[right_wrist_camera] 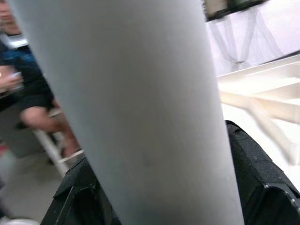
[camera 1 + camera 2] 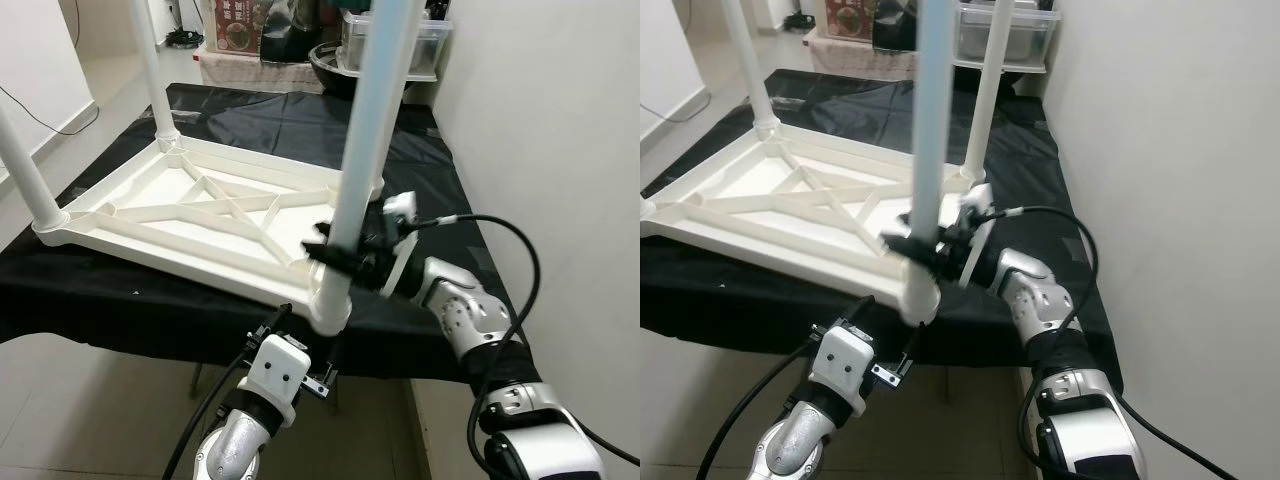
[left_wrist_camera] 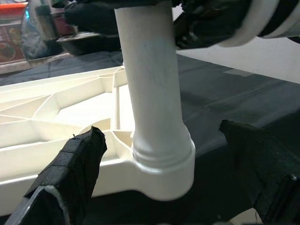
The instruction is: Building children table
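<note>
Your left pincer [image 2: 300, 350] sits closest to the head camera, low at the near edge, its white wrist block just under the corner of the upturned tabletop; through its wrist camera you see the two black fingers [image 3: 70, 173] spread wide on either side of the corner socket, gripping nothing. Beyond it lies the biggest thing before you, a worktop draped in black cloth [image 2: 430, 190], running away beside the plain white wall on your right. On that cloth rests the white plastic children's tabletop [image 2: 190, 215], upside down, its ribbed underside and crossed braces facing up. From its corner sockets rise white round plastic legs: one at the far left corner [image 2: 150, 70], one at the near left corner [image 2: 25, 170], one at the far right corner [image 2: 985, 95], all upright. The nearest leg [image 2: 370, 130] stands in the near right corner socket [image 3: 164, 161], its ringed lower end seated inside the collar. Your right pincer [image 2: 338, 258] reaches in from the right and is closed around this leg a little above the socket; in its wrist view the black fingers [image 1: 255, 173] press against both sides of the pale tube. Past the far end of the worktop you can make out a dark bowl [image 2: 330, 60], a clear lidded plastic box [image 2: 425, 45] and a red printed carton [image 2: 235, 25], and a seated person [image 1: 28, 93] shows in the right wrist view.
</note>
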Robot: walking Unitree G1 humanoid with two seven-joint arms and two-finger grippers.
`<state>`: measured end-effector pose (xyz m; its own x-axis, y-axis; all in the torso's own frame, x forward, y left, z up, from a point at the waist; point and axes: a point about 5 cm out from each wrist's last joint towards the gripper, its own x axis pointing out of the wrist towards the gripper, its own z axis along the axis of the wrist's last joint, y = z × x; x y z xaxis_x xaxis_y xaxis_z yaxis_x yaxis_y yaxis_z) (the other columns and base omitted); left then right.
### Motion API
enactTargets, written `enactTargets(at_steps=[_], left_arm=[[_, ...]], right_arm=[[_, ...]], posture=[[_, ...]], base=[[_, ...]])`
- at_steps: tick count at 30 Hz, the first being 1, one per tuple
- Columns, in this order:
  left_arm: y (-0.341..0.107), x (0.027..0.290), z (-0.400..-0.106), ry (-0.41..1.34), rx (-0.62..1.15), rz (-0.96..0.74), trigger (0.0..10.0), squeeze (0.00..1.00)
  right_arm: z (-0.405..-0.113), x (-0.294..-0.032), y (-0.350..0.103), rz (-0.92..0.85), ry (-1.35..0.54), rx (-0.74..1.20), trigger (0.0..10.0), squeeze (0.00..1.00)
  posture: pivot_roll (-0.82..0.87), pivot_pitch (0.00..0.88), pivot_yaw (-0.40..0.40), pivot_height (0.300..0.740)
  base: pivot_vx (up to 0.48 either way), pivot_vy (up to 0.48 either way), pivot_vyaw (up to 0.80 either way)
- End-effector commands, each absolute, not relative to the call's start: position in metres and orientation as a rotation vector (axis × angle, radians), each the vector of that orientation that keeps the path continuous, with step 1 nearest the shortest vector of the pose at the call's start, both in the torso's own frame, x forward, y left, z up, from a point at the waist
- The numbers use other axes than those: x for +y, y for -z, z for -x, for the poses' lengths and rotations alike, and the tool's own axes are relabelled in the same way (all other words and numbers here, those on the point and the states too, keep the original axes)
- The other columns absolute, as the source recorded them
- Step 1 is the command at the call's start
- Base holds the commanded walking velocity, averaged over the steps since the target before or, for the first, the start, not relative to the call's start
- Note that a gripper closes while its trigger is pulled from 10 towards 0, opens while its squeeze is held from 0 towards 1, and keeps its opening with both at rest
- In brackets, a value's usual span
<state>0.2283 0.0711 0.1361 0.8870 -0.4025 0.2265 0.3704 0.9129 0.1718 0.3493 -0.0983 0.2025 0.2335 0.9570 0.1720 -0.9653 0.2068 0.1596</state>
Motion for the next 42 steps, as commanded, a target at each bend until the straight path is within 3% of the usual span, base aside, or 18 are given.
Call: enactTargets(at_steps=[1, 2, 8, 14, 16, 18, 19, 20, 21, 22, 26, 31, 32, 33, 34, 39, 40, 42], left_arm=[[-0.132, 0.07, -0.226, 0.409, -0.243, -0.129, 10.0, 0.0], [-0.132, 0.07, -0.226, 0.408, -0.242, -0.129, 10.0, 0.0], [-0.131, 0.07, -0.225, 0.408, -0.24, -0.129, 10.0, 0.0], [-0.131, 0.07, -0.225, 0.41, -0.239, -0.127, 10.0, 0.0], [-0.131, 0.07, -0.225, 0.41, -0.24, -0.128, 10.0, 0.0], [-0.13, 0.07, -0.225, 0.409, -0.239, -0.127, 10.0, 0.0], [-0.13, 0.07, -0.225, 0.409, -0.239, -0.127, 10.0, 0.0], [-0.13, 0.07, -0.225, 0.408, -0.238, -0.126, 10.0, 0.0], [-0.13, 0.07, -0.225, 0.408, -0.238, -0.126, 10.0, 0.0], [-0.13, 0.071, -0.225, 0.408, -0.236, -0.126, 10.0, 0.0], [-0.13, 0.07, -0.225, 0.408, -0.234, -0.126, 10.0, 0.0], [-0.13, 0.07, -0.226, 0.408, -0.233, -0.126, 10.0, 0.0], [-0.13, 0.07, -0.226, 0.408, -0.233, -0.127, 10.0, 0.0], [-0.13, 0.07, -0.226, 0.408, -0.233, -0.127, 10.0, 0.0], [-0.129, 0.07, -0.226, 0.409, -0.233, -0.127, 10.0, 0.0], [-0.13, 0.07, -0.226, 0.406, -0.233, -0.126, 10.0, 0.0], [-0.13, 0.07, -0.226, 0.406, -0.232, -0.126, 10.0, 0.0], [-0.13, 0.07, -0.227, 0.406, -0.232, -0.125, 10.0, 0.0]], right_arm=[[-0.349, -0.093, -0.199, -0.233, -1.382, 0.001, 7.0, 0.0], [-0.353, -0.09, -0.198, -0.222, -1.333, 0.0, 0.0, 0.0], [-0.363, -0.089, -0.196, -0.207, -1.178, -0.022, 0.0, 0.0], [-0.388, -0.113, -0.197, -0.254, -0.655, -0.079, 0.0, 0.0], [-0.391, -0.117, -0.197, -0.258, -0.581, -0.081, 0.0, 0.0], [-0.398, -0.142, -0.189, -0.211, -0.221, -0.044, 0.0, 0.0], [-0.398, -0.142, -0.189, -0.211, -0.221, -0.044, 0.0, 0.0], [-0.398, -0.157, -0.184, -0.188, -0.034, -0.019, 0.0, 0.0], [-0.398, -0.157, -0.184, -0.188, -0.034, -0.019, 0.0, 0.0], [-0.39, -0.18, -0.177, -0.143, 0.274, -0.018, 0.0, 0.0], [-0.378, -0.176, -0.167, -0.205, 0.462, -0.004, 0.0, 0.0], [-0.381, -0.158, -0.166, -0.222, 0.444, 0.002, 0.0, 0.0], [-0.384, -0.145, -0.167, -0.245, 0.354, -0.006, 10.0, 0.0], [-0.386, -0.135, -0.169, -0.262, 0.285, -0.012, 10.0, 0.0], [-0.387, -0.129, -0.169, -0.273, 0.238, -0.017, 10.0, 1.0], [-0.389, -0.108, -0.189, -0.292, 0.045, -0.137, 10.0, 1.0], [-0.39, -0.109, -0.192, -0.337, -0.012, -0.145, 10.0, 0.0], [-0.39, -0.11, -0.195, -0.399, -0.071, -0.15, 10.0, 0.0]], posture=[[0.12, 0.093, -0.091, 0.74], [0.12, 0.093, -0.093, 0.74], [0.12, 0.089, -0.092, 0.74], [0.12, 0.088, -0.089, 0.74], [0.12, 0.088, -0.089, 0.74], [0.11, 0.084, -0.086, 0.74], [0.11, 0.084, -0.086, 0.74], [0.11, 0.083, -0.085, 0.74], [0.11, 0.083, -0.085, 0.74], [0.11, 0.084, -0.084, 0.74], [0.11, 0.088, -0.086, 0.74], [0.11, 0.09, -0.086, 0.74], [0.11, 0.09, -0.087, 0.74], [0.11, 0.09, -0.087, 0.74], [0.11, 0.092, -0.089, 0.74], [0.11, 0.095, -0.089, 0.74], [0.1, 0.097, -0.088, 0.74], [0.1, 0.097, -0.088, 0.74]], base=[[0.0, 0.0, 0.0], [0.0, 0.0, 0.0], [0.0, 0.0, 0.0], [0.0, 0.0, 0.0], [0.0, 0.0, 0.0], [0.0, 0.0, 0.0], [0.0, 0.0, 0.0], [0.0, 0.0, 0.0], [0.0, 0.0, 0.0], [0.0, 0.0, 0.0], [0.0, 0.0, 0.0], [0.0, 0.0, 0.0], [0.0, 0.0, 0.0], [0.0, 0.0, 0.0], [0.0, 0.0, 0.0], [0.0, 0.0, 0.0], [0.0, 0.0, 0.0], [0.0, 0.0, 0.0]])
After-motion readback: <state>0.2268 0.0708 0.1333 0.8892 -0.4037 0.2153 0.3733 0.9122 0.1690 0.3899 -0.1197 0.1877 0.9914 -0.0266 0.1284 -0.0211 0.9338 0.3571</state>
